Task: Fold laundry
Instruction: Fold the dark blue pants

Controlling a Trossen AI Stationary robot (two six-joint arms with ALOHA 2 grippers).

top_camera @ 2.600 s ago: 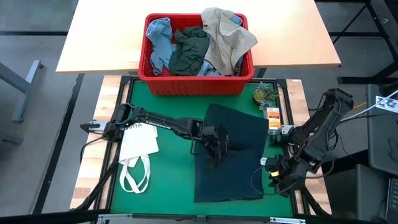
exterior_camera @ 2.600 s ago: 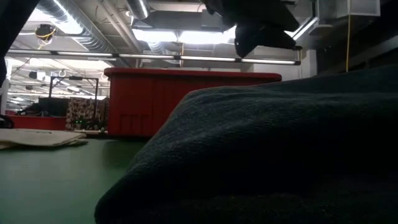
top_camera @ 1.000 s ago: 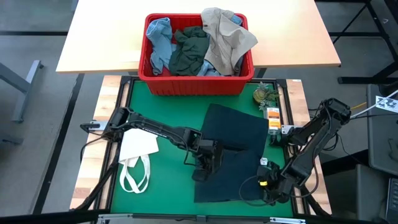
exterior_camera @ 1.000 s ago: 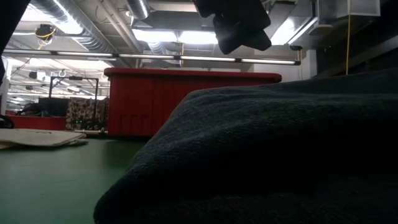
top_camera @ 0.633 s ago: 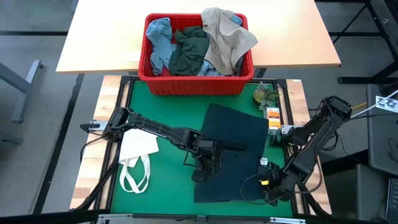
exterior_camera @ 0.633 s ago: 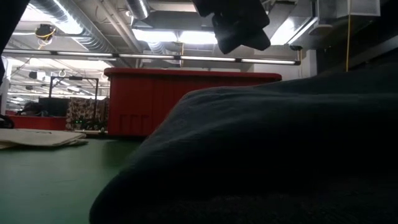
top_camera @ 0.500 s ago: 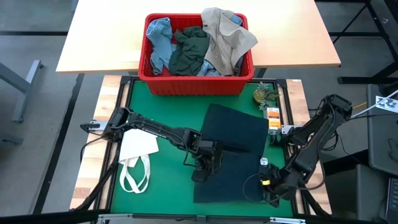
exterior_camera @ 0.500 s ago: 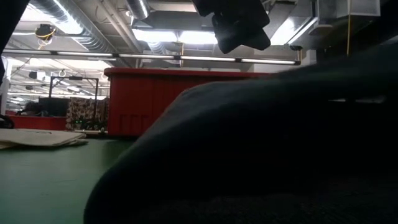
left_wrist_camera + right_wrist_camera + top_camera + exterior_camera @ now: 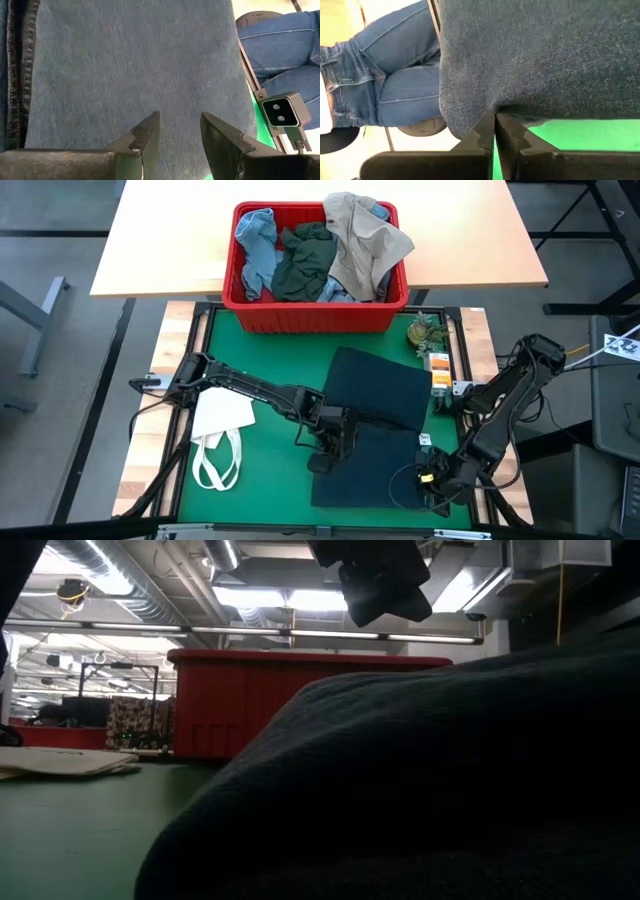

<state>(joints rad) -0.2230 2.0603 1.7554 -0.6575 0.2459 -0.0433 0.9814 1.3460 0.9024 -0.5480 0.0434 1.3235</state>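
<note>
Since the earlier frames my left gripper has moved nearer down the jeans, and a crease now shows across their middle; my right gripper (image 9: 432,478) stays by their near right corner.

High view. Jeans lie right of centre on the green table (image 9: 270,350), partly doubled. Left gripper hovers above their left part; right gripper sits at their near right corner. Remaining laundry, a light blue piece (image 9: 255,240), a dark green-grey piece (image 9: 305,265) and a beige piece (image 9: 365,235), fills the red bin (image 9: 315,315) at the far edge. A white tote bag (image 9: 222,415) lies near the left edge; its black lettering is too small to read.

Low view. Dark denim fills the foreground; the bin stands beyond it, and a gripper hangs above. No writing legible.

Left wrist view. Fingers (image 9: 145,137) spread apart, hovering above the denim, clasping nothing. A person's denim-clad legs show beyond the table.

Right wrist view. Fingers (image 9: 485,132) pressed together, pinching the fabric's edge just above the green surface.

Risk, in my judgement: the pinch holds only a thin margin, so a quick pull could slip it free. With no left press, the whole garment may drag rather than fold.
</note>
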